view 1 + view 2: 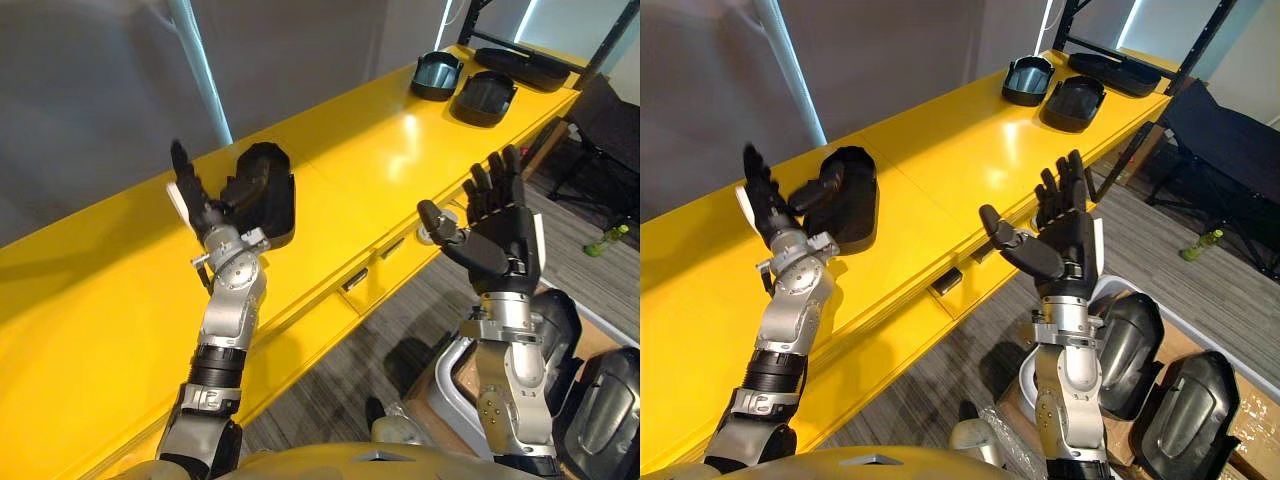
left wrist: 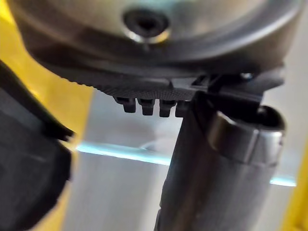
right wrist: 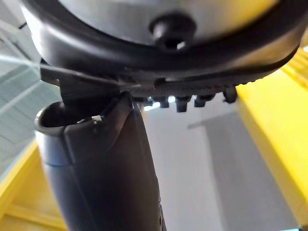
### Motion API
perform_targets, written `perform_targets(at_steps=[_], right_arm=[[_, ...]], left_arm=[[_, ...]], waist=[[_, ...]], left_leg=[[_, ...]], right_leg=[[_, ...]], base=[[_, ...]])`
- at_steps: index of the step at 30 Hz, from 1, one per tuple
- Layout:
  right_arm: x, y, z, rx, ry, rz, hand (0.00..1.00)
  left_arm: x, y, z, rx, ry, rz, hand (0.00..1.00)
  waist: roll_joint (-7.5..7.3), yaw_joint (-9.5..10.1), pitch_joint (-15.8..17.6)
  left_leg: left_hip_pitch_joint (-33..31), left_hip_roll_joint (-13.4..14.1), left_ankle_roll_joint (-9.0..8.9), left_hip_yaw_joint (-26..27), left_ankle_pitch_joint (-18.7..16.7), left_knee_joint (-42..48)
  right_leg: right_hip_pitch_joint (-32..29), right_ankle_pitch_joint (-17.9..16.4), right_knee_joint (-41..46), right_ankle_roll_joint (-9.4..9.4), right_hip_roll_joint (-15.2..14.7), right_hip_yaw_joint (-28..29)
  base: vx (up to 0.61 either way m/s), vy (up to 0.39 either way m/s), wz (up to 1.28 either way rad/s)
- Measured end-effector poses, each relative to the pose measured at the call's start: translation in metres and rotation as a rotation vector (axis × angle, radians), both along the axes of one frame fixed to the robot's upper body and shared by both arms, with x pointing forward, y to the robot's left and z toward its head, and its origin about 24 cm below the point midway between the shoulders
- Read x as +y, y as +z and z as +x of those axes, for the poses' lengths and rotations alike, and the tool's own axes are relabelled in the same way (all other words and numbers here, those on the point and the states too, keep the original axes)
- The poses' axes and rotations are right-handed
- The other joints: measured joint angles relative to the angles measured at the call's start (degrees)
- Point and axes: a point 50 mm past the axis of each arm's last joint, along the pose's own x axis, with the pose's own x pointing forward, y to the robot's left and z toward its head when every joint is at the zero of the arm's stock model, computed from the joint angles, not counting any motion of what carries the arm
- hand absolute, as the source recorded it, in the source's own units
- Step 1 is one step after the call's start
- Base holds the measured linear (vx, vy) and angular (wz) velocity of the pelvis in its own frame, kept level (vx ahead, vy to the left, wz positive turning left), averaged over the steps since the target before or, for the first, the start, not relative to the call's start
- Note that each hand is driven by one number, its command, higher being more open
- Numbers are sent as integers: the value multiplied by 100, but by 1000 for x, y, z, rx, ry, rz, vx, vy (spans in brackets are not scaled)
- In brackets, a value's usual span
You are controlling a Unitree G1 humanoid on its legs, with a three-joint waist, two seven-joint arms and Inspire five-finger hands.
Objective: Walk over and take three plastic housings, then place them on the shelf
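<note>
Hands are both standing raised in front of the robot, and neither is holding anything.

Left hand (image 1: 200,212) is held about level over the yellow desk (image 1: 380,150). Its fingers (image 1: 180,163) are pointing forward, pressed together. Its thumb is reaching toward the near housing (image 1: 268,195); I cannot tell whether it is touching it. This black plastic housing is lying on the desk just beside the left hand, on the hand's right side.

Right hand (image 1: 500,235) is hovering off the desk's front edge, above the grey floor (image 1: 340,390), with its palm turned toward the head camera. Its fingers (image 1: 500,175) are straight and slightly spread, and the thumb is sticking out toward the robot's left.

At the desk's far end, well apart from both hands:
- the first bowl-shaped housing (image 1: 437,75) is sitting hollow side up;
- the second bowl-shaped housing (image 1: 485,97) is sitting just beside it, also hollow side up;
- the long flat housing (image 1: 522,68) is lying behind the pair, near a black rack frame (image 1: 610,45).

A drawer handle (image 1: 355,280) is showing on the desk's front face.

On the floor at the robot's right, two floor housings (image 1: 1130,350) are lying side by side in a cardboard box (image 1: 1245,430). A green bottle (image 1: 1200,243) is standing farther off on the floor.
</note>
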Motion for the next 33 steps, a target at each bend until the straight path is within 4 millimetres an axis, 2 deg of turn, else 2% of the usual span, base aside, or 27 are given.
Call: perform_targets(at_steps=[1, 3, 4, 7, 10, 13, 15, 17, 21, 25, 29, 33], right_arm=[[7, 1, 2, -6, 33, 5, 100], [13, 5, 5, -25, 61, 5, 100], [16, 9, 8, -44, 66, -13, 100], [23, 20, 19, -58, 73, -76, 100], [33, 32, 35, -52, 145, -129, 100], [48, 39, 45, -52, 210, -151, 100], [59, 35, 52, -18, 253, -155, 100], [73, 30, 57, 9, 298, -156, 100], [100, 28, 68, 40, 354, -125, 100], [129, 26, 79, 67, 372, -154, 100], [138, 21, 88, 110, 363, -162, 100], [146, 7, 93, 207, 290, -115, 100]], left_arm=[[-10, 20, -8, -120, -109, -55, 100], [-17, 30, -16, -190, -172, -68, 100], [-21, 35, -21, -218, -201, -63, 100], [-21, 36, -28, -214, -215, -4, 100], [-11, 17, -31, -89, -216, 101, 100], [9, 1, -49, -29, -174, 90, 100], [23, -4, -67, -36, -160, 39, 100], [28, 0, -79, -83, -162, 49, 100], [26, 4, -92, -136, -217, 87, 100], [32, -11, -105, -95, -234, 33, 100], [49, -22, -113, -75, -189, -40, 100], [58, -35, -118, -55, -165, -127, 100]], waist=[[22, 12, -13], [63, 84, -42], [102, 146, -68], [159, 172, -105], [192, 312, -119], [192, 464, -119], [189, 678, -119], [188, 899, -119], [176, 1134, -123], [126, 1318, -143], [45, 1489, -165], [16, 1697, -167]], left_leg=[[-4, -11, 9, -110, 6, -7], [-3, -30, 13, -130, 7, -14], [-21, -47, 21, -159, 12, -13], [-122, -92, 43, -316, 35, 27], [-267, -86, 45, -575, 61, 147], [-302, -88, 47, -744, 98, 195], [-302, -100, 49, -929, 100, 215], [-372, -113, 53, -1080, 149, 210], [-458, -196, 52, -1296, 315, 91], [-476, -206, 28, -1477, 410, -4], [-478, -204, 11, -1567, 474, -96], [-462, -218, 8, -1649, 503, -137]], right_leg=[[87, -1, -34, 0, -38, -117], [96, -1, -34, 0, -52, -148], [97, -1, -35, 0, -67, -175], [106, -1, -38, 0, -104, -338], [176, 0, -39, 0, -117, -589], [253, 0, -43, 0, -122, -775], [426, -5, -112, -5, -130, -981], [472, -20, -139, -23, -154, -1159], [481, -41, -144, -53, -185, -1431], [581, -37, -229, -52, -164, -1650], [594, -39, -235, -55, -147, -1742], [645, -55, -235, -76, -151, -1829]], base=[[-12, 6, 25], [-20, 25, 16], [-21, 30, 12], [-24, 12, 28], [-44, -15, 39], [-33, -17, 32], [-31, -14, 38], [-38, -15, 42], [-29, -15, 38], [-1, -24, 21], [9, -12, 13], [-5, 2, 12]])
